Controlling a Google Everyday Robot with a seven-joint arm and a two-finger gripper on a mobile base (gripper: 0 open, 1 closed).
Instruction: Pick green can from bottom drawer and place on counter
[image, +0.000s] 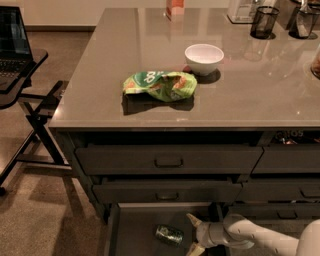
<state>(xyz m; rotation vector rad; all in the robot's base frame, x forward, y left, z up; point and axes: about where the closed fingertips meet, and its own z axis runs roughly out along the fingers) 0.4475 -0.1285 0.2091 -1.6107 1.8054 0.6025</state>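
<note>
Bottom drawer (134, 227): pincer (193, 234) beside green can (169, 235)

Probably an office kitchenette: glossy counter (250, 95) over dark drawers (167, 160), a laptop (12, 40) at 9 o'clock (snack bag (160, 85) and bowl (204, 57) on it); pincer (194, 234) splayed at 6 o'clock.

Set high, in front of the dark grey drawer cabinet (165, 162), as the only view. Looks down and forward across the large glossy grey-beige stone surface (150, 60) from a middling distance, taking in its near edge and left corner. Cuts off at the bottom through the open shallow dark grey bottom drawer (132, 225), with the white two-finger pincer (192, 233) entering from the lower right, fingers spread, just right of the small shiny green can (169, 235).
</note>
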